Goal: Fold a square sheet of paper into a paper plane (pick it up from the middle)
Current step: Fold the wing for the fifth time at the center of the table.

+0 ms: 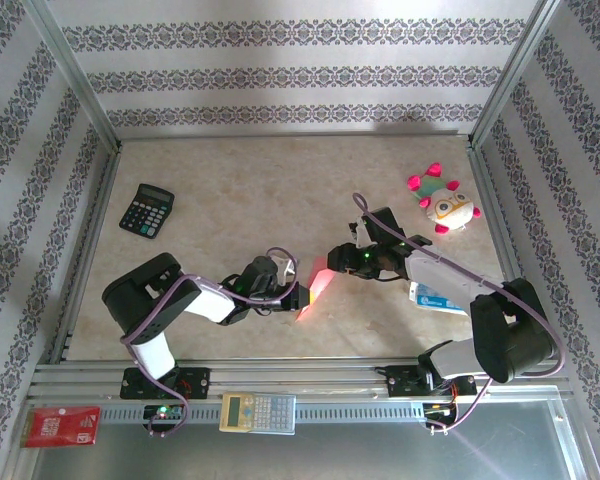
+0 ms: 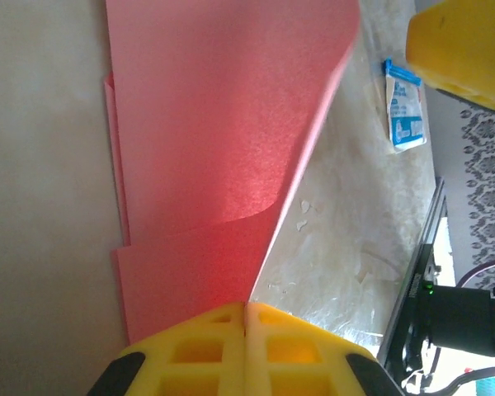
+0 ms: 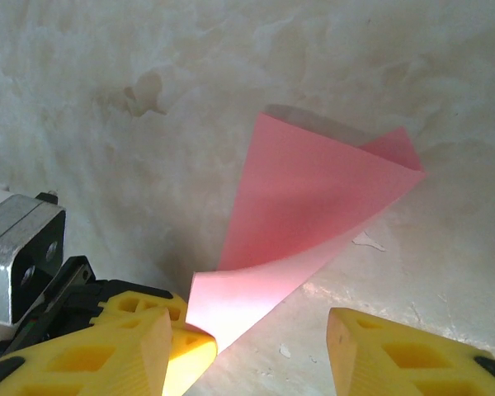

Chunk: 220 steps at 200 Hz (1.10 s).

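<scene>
Tabletop with a pale marbled surface and patterned walls on three sides, seen from above, with two robot arms reaching in from the near edge. A black calculator lies toward the far left. To the right of the black calculator and nearer the arm bases, about midway across, the salmon-pink paper sheet sits between the two grippers. It is folded over on itself and raised at its gripped end. The left gripper meets the sheet on the side facing the black calculator. In the left wrist view its yellow jaws are pressed together with the sheet pinched in the seam between them, and the pink layers fan away from the grip. The right gripper sits on the sheet's other side, away from the black calculator. In the right wrist view its jaws stand apart and grip nothing. The sheet's curled end is at the left gripper's yellow fingertips, and both fingers of the right gripper are clear of it. Far to the right of the black calculator, at about the same depth, lies a pink-and-white plush toy. A blue-and-white packet lies to the right of the black calculator and nearer, partly under the right forearm. On the metal rail at the near edge, a red card lies left of and nearer than the black calculator, and a beige calculator lies right of and nearer than it.
</scene>
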Tool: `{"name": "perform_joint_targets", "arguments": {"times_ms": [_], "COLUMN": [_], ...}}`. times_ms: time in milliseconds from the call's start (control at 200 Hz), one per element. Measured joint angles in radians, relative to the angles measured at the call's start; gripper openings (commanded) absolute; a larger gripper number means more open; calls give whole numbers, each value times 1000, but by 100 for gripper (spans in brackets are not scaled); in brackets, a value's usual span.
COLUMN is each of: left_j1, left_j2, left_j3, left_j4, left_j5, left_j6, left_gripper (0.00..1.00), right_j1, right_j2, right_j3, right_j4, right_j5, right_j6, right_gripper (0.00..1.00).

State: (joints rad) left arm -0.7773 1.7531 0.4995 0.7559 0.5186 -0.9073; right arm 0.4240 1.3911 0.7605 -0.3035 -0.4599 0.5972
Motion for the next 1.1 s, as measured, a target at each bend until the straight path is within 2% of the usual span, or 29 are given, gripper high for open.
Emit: {"name": "perform_joint_targets", "arguments": {"times_ms": [375,605,899,1099], "left_j1": [35,41,47,51], "left_j2": [66,66,66,66], "left_j3": [-34,-46,-66,-68], "left_j4": [144,162,192,192], "left_j5": [58,58,52,48], "left_j6": [-105,-127,-172,-200], "left_gripper": [0,0,0,0], "right_j1": [26,58,128,163], "right_j2": [7,7,52,125], "right_j3": [0,0,3,35], "right_j4": [0,6,48,76], "right_j5": [3,15,27,34], "right_j6": [-3,-33,-89,-108], "right_gripper": [53,50,29,23]}}
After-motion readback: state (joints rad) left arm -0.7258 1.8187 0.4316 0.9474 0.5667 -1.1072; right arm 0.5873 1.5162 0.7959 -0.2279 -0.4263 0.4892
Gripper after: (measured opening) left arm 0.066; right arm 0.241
